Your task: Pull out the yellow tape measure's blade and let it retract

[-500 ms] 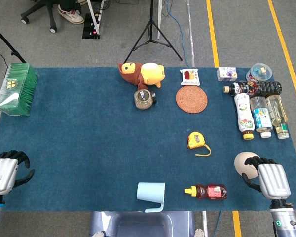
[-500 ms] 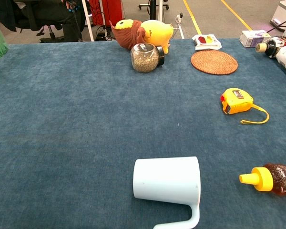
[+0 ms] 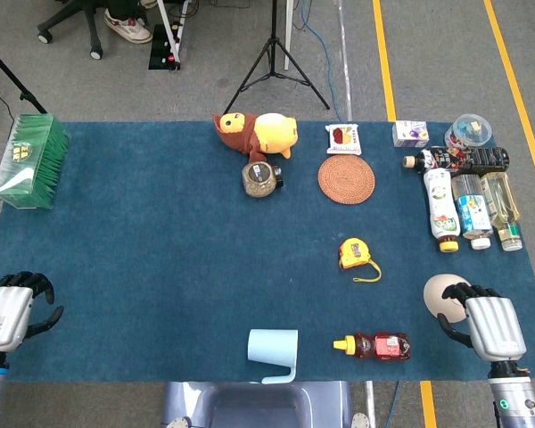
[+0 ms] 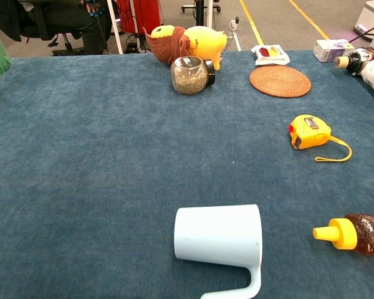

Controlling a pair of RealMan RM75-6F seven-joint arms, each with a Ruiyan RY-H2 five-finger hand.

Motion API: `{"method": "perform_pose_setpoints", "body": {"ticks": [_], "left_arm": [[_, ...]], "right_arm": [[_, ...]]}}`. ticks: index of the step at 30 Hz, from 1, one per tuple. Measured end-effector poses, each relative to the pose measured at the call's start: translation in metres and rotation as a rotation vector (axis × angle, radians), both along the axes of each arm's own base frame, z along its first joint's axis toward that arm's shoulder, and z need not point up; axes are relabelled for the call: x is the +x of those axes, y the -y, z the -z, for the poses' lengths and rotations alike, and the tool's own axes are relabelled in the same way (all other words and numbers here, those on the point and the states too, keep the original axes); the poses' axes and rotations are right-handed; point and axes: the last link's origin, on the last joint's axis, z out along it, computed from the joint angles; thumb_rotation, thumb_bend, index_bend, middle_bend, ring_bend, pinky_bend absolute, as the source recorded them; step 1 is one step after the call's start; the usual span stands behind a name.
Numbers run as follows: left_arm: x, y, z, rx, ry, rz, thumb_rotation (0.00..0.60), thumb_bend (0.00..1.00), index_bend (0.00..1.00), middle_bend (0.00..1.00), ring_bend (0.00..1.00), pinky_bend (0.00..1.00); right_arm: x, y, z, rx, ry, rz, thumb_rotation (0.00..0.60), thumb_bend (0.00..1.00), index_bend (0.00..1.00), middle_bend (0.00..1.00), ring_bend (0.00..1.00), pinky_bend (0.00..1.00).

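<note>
The yellow tape measure [image 3: 355,252] lies on its side on the blue-covered worktop [image 3: 160,241], right of centre, its wrist strap trailing toward the near edge and its blade fully wound in. Nothing touches it, so the task looks not yet begun.

The right hand [image 3: 483,318] rests at the near right corner, back up, fingers curled loosely beside a pale rounded object [image 3: 441,292]; whether it touches that object cannot be told, and it appears to hold nothing. The left hand [image 3: 9,308] sits at the near left corner, fingers partly curled and apart, empty. Both seem parked at the edges, which leaves the middle free; the right hand is the nearer to the tape measure and the likelier one to reach for it.

A light blue mug [image 4: 219,239] lies tipped on its side near the front edge, with a sauce bottle with a yellow cap [image 3: 374,345] to its right. Bottles [image 3: 468,209] are laid in a row at the far right. Their labels, and the print on the tape measure's face, are too small to read.
</note>
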Motion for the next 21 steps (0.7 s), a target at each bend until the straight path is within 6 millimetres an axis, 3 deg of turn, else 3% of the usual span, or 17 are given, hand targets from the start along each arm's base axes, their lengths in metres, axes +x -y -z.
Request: {"method": "perform_pose_setpoints", "body": {"ticks": [21], "left_arm": [[0.0010,0.0015,-0.0014,0.000,0.001,-0.002,0.600,0.25,0.59,0.46,0.33,0.33]], "right_arm": [[-0.0011,0.0007,0.0011,0.002,0.010,-0.002,0.517,0.34,0.43,0.45,0.47,0.49]]}}
